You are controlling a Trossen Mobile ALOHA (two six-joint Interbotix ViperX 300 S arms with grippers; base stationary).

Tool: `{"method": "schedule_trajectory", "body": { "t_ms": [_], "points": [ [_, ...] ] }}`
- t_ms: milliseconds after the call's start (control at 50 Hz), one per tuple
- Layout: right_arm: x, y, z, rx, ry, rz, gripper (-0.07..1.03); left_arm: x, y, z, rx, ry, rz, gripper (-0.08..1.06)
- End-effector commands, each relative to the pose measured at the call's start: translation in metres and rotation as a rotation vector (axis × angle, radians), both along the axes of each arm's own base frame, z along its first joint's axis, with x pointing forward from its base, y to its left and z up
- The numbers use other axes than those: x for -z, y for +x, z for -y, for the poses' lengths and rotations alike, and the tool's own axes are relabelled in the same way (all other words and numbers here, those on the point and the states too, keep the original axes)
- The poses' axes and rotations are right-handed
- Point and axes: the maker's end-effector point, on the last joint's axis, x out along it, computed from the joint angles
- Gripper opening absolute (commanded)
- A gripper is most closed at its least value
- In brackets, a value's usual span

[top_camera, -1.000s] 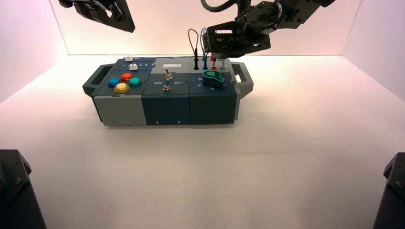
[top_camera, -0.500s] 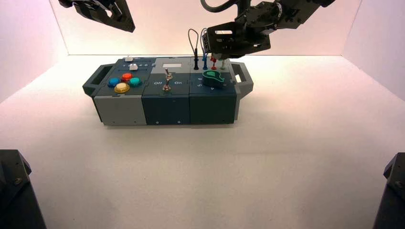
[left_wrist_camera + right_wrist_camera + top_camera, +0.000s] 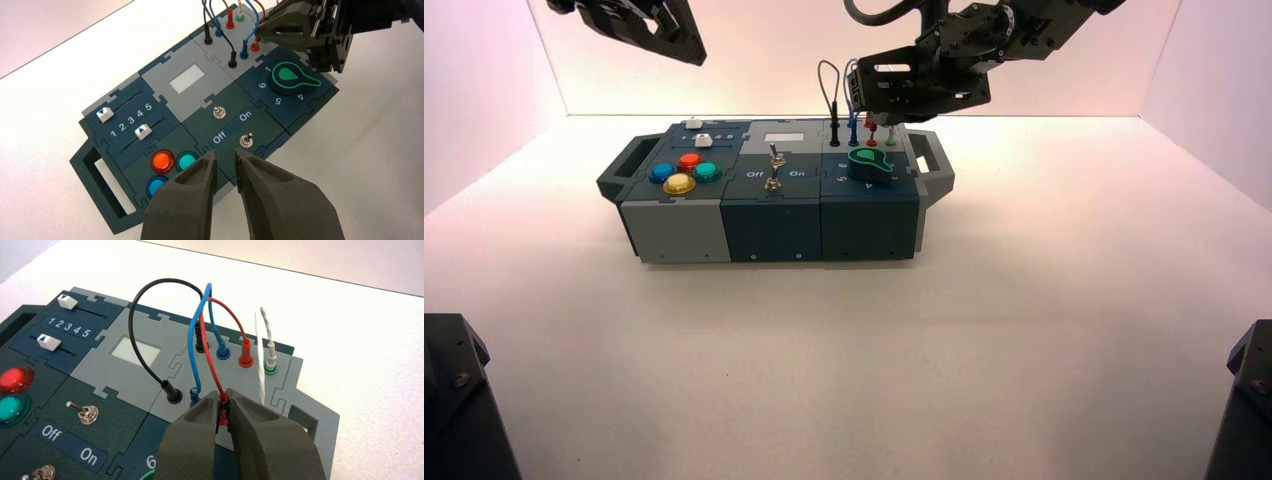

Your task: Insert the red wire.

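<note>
In the high view the box sits in the upper middle of the frame on a white table, with the right gripper reaching down over its far right corner, where the wires stand. The right wrist view shows this gripper clenched on one plug of the red wire, the two dark fingers pressed against the plug at the lower middle of that frame; the wire arches up from there and comes down into a second red plug seated in the back row of sockets, between a blue plug and a white plug in a green socket. Just beside the held plug, to its left in that frame, stand the front ends of the blue wire and the black wire. The left gripper hangs in the upper left of the high view, well apart from the box; in its own wrist view its fingers stand slightly parted at the bottom of the frame, grasping nothing, above the two toggle switches labelled Off and On. In the left wrist view the green knob lies at the upper right, just beside the right gripper, and the red button at the lower left.
</note>
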Motion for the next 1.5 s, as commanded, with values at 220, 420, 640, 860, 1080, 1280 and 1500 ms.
{"method": "schedule_trajectory", "body": {
  "t_ms": [220,420,640,860,1080,1280,1500],
  "points": [
    [-0.005,0.004,-0.004,-0.001,0.006,-0.003,-0.02,-0.008,0.002,0.003,0.010,-0.009,0.028,0.23],
    [0.002,0.005,0.000,0.006,-0.006,-0.035,-0.02,-0.008,0.002,0.003,0.010,-0.009,0.028,0.23],
    [-0.002,0.006,-0.001,0.006,-0.003,-0.022,-0.02,-0.008,0.002,0.003,0.010,-0.010,0.030,0.23],
    [-0.008,0.008,-0.001,0.007,0.010,0.012,-0.02,-0.007,0.001,0.003,0.010,-0.008,0.027,0.23],
    [-0.011,0.008,0.000,0.010,0.017,0.029,-0.02,-0.007,0.001,0.003,0.010,-0.009,0.025,0.23],
    [-0.013,0.008,0.000,0.010,0.018,0.035,-0.02,-0.007,0.001,0.003,0.010,-0.008,0.027,0.23],
    [-0.013,0.010,0.000,0.013,0.021,0.040,-0.02,-0.008,0.001,0.003,0.010,-0.009,0.028,0.23]
  ]
}}
